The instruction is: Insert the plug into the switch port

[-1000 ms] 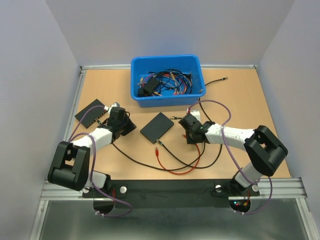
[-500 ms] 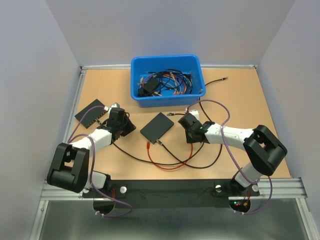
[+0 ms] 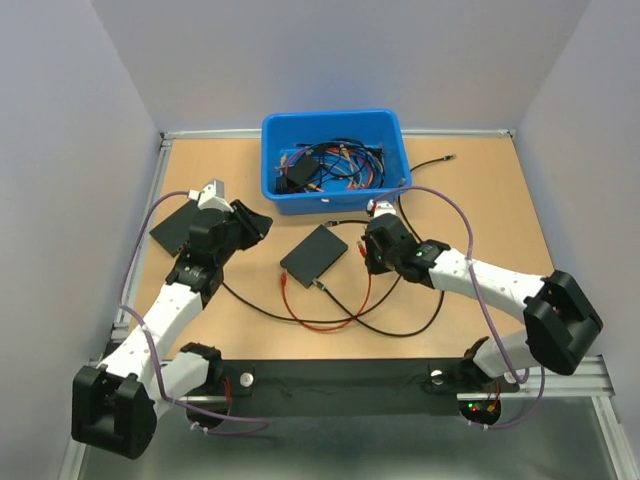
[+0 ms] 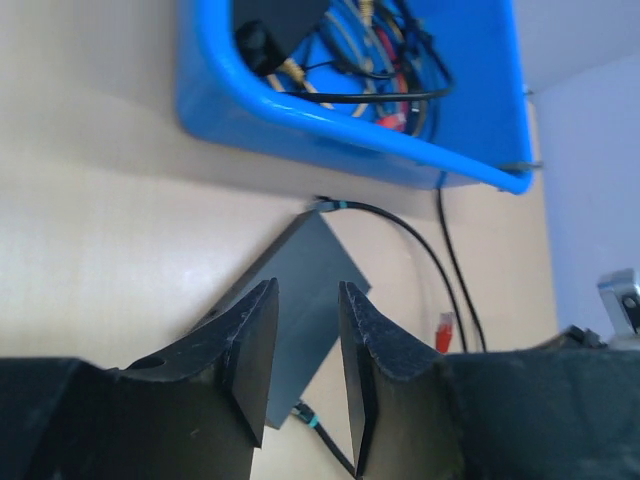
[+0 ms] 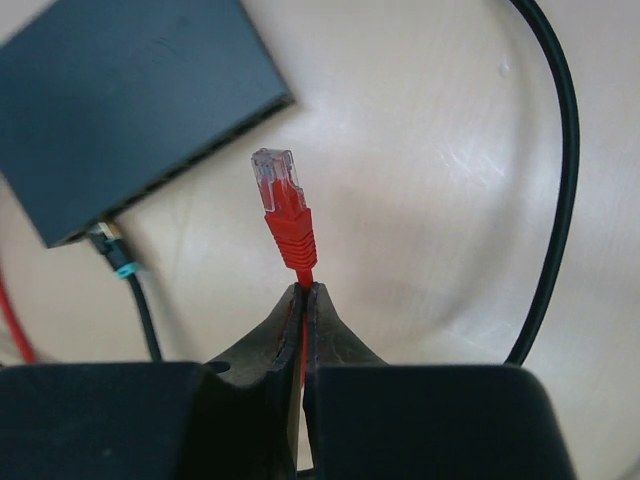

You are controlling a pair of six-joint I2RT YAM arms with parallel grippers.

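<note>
The plug (image 5: pixel 283 200), a clear connector with a red boot, sticks up from my right gripper (image 5: pixel 303 288), which is shut on the red cable just behind the boot. It hangs above the table, to the right of the flat black switch (image 5: pixel 120 110) (image 3: pixel 314 255); a black cable is plugged in at the switch's near corner. My right gripper (image 3: pixel 370 252) sits just right of the switch. My left gripper (image 3: pixel 250 222) (image 4: pixel 306 290) hovers left of the switch (image 4: pixel 320 250), open and empty. The red plug (image 4: pixel 445 330) also shows in the left wrist view.
A blue bin (image 3: pixel 335 195) (image 4: pixel 340 140) full of cables stands behind the switch. A second black box (image 3: pixel 175 225) lies at the left. The red cable (image 3: pixel 330 318) and black cables (image 3: pixel 400 325) loop over the near table. The red cable's other end (image 3: pixel 284 283) lies near the switch.
My right gripper has shut on the red cable and drawn it up and left; the loose red end slid left. The left arm has risen and swung back.
</note>
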